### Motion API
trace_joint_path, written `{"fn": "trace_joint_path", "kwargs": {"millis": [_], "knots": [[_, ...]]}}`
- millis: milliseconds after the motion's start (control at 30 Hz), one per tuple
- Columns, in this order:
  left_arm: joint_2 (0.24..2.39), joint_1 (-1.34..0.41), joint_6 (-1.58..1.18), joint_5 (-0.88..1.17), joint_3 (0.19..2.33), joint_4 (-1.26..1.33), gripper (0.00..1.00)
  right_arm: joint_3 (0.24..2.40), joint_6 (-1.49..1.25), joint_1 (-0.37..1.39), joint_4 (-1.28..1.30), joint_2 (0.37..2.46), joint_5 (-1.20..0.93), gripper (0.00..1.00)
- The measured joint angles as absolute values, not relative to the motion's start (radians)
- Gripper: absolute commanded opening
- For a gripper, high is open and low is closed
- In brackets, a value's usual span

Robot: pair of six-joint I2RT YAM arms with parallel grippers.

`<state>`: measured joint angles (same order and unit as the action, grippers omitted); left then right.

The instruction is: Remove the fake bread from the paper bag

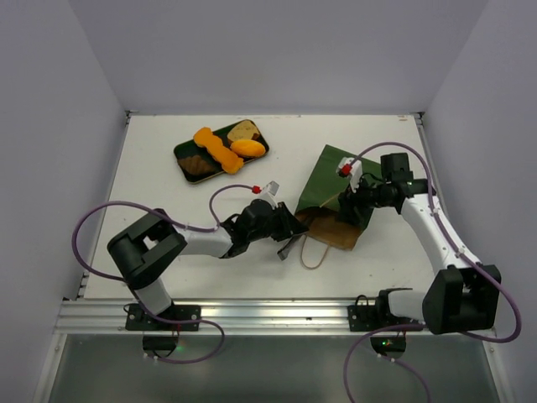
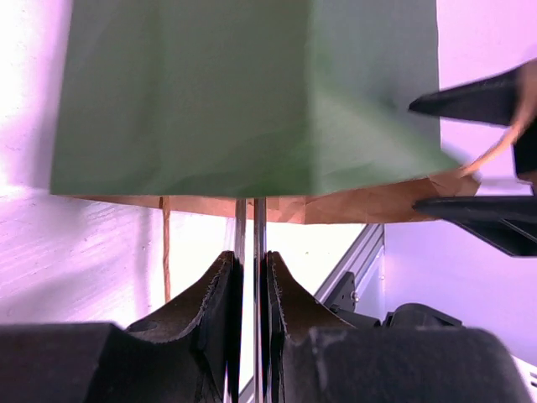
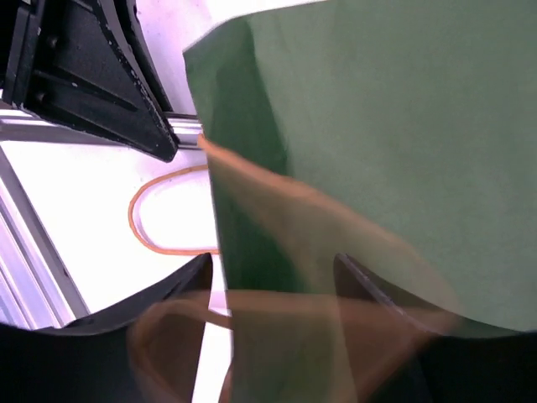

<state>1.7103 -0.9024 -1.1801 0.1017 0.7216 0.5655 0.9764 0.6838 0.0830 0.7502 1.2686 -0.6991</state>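
The right gripper (image 1: 348, 210) straddles the rim of the paper bag (image 1: 327, 180) (clamped or loose, I cannot tell). Its mouth lies just ahead of the clenched left gripper (image 2: 249, 273)

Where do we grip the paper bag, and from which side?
Pinch the upper mouth lip of the paper bag, coming from the near side. It lies on its side, mouth facing that way, brown inside showing, so that thin lip is likely reachable.

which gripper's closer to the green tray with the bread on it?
Left. The left gripper sits toward the robot and to the right of the tray, at the near-left end of the paper bag. The right gripper is farther right, at the bag's other side.
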Motion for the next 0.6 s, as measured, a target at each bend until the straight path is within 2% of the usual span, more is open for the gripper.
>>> {"fn": "trace_joint_path", "kwargs": {"millis": [33, 67, 100, 133, 600], "knots": [[1.707, -0.902, -1.177, 0.100, 0.722, 0.560, 0.02, 0.986, 0.685, 0.083, 0.759, 1.269, -0.699, 0.75], [1.703, -0.902, -1.174, 0.099, 0.721, 0.558, 0.02, 0.997, 0.681, 0.083, 0.766, 1.268, -0.699, 0.82], [1.701, -0.902, -1.172, 0.099, 0.721, 0.558, 0.02, 1.008, 0.685, 0.083, 0.771, 1.266, -0.698, 0.84], [1.699, -0.902, -1.169, 0.099, 0.720, 0.559, 0.02, 1.024, 0.686, 0.083, 0.781, 1.262, -0.696, 0.99], [1.684, -0.899, -1.152, 0.096, 0.698, 0.547, 0.02, 1.171, 0.730, 0.052, 0.927, 1.113, -0.585, 0.98]]}}
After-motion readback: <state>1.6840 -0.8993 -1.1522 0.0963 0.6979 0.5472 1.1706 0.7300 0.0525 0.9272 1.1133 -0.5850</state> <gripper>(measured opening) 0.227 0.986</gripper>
